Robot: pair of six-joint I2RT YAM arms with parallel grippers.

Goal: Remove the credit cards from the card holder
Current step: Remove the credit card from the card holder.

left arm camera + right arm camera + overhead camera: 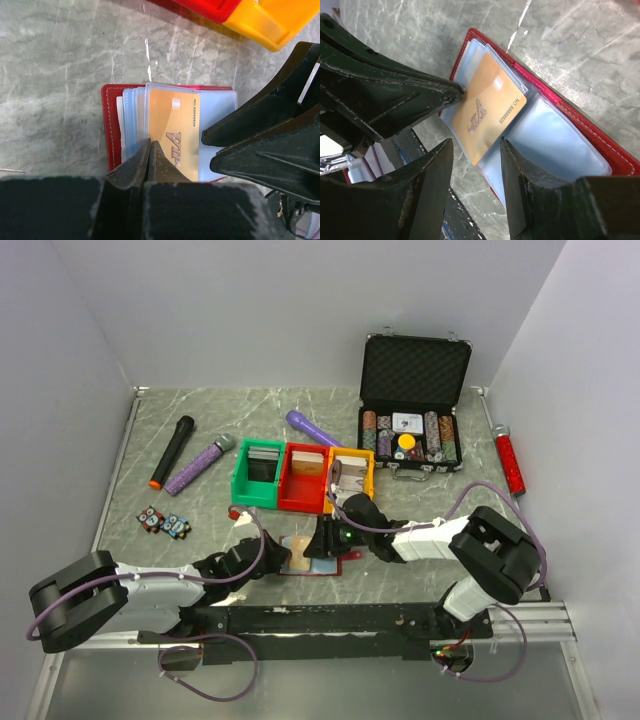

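**Near the front of the table: card holder lies open between both claws**

Toward 6 o'clock from the red bin, I see the card holder lying open and flat on the table, red cover down and pale blue sleeves up. A gold card sits in the top sleeve.

The left claw comes in from 9 o'clock. Its jaws are clenched on the thin edge of the gold card's sleeve, and the tip rests on the sleeves at the card's edge.

The right claw reaches in from 3 o'clock with its jaws parted, grasping nothing. From its wrist camera the card's near end lies at 12 o'clock of the gap between the fingers, just beyond the tips. I cannot tell whether those fingers touch the sleeves.
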